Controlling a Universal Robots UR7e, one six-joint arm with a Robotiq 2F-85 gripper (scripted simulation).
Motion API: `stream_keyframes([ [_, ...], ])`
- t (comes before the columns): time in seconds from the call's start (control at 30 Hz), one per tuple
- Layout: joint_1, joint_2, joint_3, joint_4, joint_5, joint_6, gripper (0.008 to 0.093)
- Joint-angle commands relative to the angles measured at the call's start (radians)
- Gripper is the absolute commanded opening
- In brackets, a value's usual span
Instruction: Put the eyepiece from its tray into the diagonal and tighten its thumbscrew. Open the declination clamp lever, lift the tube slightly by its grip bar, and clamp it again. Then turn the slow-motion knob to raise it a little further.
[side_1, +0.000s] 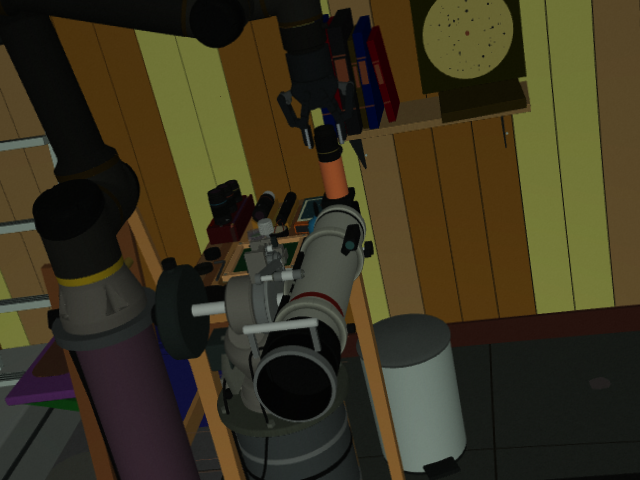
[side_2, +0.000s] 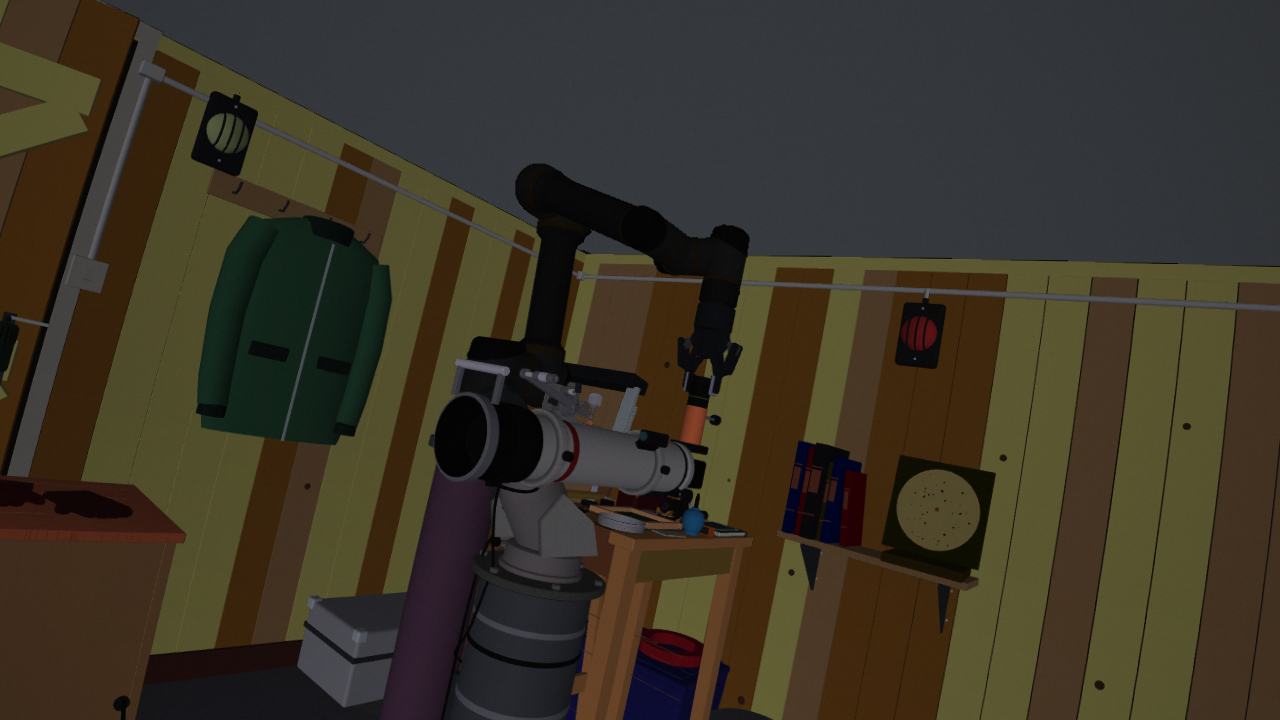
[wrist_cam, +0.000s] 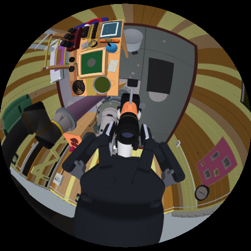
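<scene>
At the rear end of the white telescope tube (side_1: 320, 268) the orange and black eyepiece (side_1: 331, 165) stands upright in the dark diagonal (side_1: 338, 199). The thumbscrew (wrist_cam: 132, 83) sticks out from the diagonal on a thin stem. The green-lined eyepiece tray (wrist_cam: 91, 62) lies on the wooden table behind the mount. The white grip bar (side_1: 279, 326) sits near the tube's front. The clamp lever and slow-motion knob (side_1: 265, 226) sit on the mount head. My gripper (side_1: 324, 135) is around the eyepiece's black top, open and holding nothing.
Behind the telescope a wall shelf (side_1: 439, 113) carries books and a star chart, close to my gripper's right. The table (wrist_cam: 95, 57) holds binoculars, caps and small tools. My purple pedestal (side_1: 129, 392) stands left of the mount. A white bin (side_1: 418, 392) stands on the floor.
</scene>
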Motion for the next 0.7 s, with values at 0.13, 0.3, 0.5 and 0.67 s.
stream_keyframes([
  [0.13, 0.0, 0.0, 0.0, 0.0, 0.0, 0.0, 0.0613],
  [0.3, 0.0, 0.0, 0.0, 0.0, 0.0, 0.0, 0.0647],
  [0.5, 0.0, 0.0, 0.0, 0.0, 0.0, 0.0, 0.068],
  [0.67, 0.0, 0.0, 0.0, 0.0, 0.0, 0.0, 0.068],
])
